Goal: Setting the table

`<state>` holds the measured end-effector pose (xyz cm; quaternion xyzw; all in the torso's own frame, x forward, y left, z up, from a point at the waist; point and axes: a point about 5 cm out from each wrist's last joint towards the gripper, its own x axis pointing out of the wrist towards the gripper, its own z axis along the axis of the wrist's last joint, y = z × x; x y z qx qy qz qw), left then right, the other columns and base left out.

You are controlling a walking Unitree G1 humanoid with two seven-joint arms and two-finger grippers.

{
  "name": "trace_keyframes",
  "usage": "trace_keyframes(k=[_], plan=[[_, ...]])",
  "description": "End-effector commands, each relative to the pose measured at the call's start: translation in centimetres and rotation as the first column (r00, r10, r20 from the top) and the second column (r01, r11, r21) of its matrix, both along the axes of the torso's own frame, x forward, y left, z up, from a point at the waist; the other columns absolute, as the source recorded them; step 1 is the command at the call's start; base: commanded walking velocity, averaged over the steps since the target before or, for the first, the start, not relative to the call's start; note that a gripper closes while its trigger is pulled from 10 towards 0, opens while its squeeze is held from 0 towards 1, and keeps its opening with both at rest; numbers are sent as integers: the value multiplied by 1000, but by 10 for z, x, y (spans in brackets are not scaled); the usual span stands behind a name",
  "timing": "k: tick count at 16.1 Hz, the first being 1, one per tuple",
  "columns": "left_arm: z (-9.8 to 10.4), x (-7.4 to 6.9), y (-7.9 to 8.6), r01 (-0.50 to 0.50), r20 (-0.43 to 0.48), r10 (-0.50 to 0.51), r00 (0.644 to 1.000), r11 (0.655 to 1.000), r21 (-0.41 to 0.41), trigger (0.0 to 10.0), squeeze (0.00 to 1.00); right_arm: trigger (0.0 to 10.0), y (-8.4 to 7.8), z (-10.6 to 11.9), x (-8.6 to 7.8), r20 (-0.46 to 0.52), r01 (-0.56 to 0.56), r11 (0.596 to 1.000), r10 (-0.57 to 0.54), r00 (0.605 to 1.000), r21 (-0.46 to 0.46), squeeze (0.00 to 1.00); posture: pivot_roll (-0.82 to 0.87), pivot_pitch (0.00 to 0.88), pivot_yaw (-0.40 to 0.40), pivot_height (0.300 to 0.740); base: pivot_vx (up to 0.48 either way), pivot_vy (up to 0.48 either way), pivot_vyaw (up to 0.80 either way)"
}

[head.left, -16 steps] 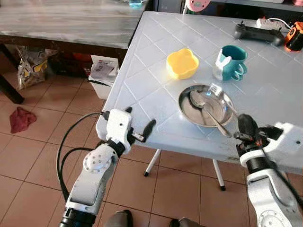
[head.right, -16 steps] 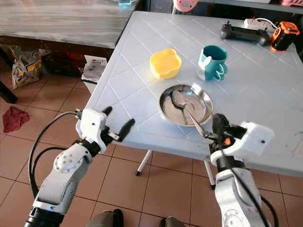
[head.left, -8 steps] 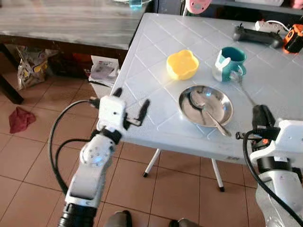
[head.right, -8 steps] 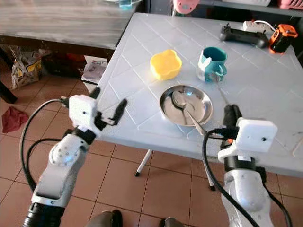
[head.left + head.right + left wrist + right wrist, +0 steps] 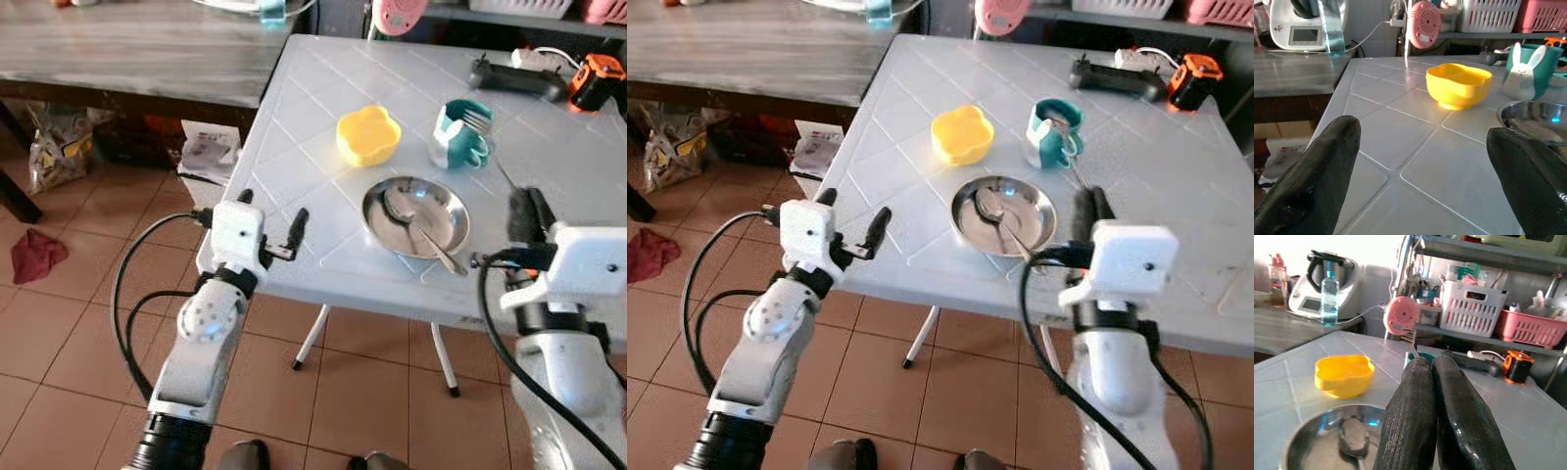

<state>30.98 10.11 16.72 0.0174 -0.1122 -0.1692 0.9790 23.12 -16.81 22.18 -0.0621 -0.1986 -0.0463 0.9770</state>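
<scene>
Grey tiled tabletop (image 5: 294,147) partly set, you have work left. Left gripper (image 5: 269,220) at near left edge, fingers spread wide, empty. Yellow bowl (image 5: 367,134) next, then steel plate (image 5: 415,215) with spoon (image 5: 411,220) lying in it, teal mug (image 5: 464,134) behind. Right gripper (image 5: 1087,211) clamped on fork (image 5: 490,147): thin, silver, tines up near mug, not yet laid beside plate.

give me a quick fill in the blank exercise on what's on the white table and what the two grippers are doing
1. The right gripper is shut on a ____.
2. The spoon lies in the steel ____.
3. The bowl beside the teal mug is coloured ____.
4. The left gripper hovers at the table edge with its fingers ____.

Missing words: fork; plate; yellow; open
</scene>
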Motion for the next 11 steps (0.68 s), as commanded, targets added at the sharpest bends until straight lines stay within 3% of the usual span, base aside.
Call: trace_keyframes(k=[1, 11], plan=[[-3, 0, -1, 4, -7, -4, 1000, 1000, 7, 10000, 0, 0, 0, 0, 0, 4, 0, 1000, 0, 1000, -6, 0, 4, 130, -23, 714, 0, 0, 0], [-3, 6, 1, -47, -28, 47, 999, 999, 3, 10000, 0, 0, 5, -3, -2, 12, 2, 1000, -2, 1000, -13, 0, 11, 139, -17, 714, 0, 0, 0]])
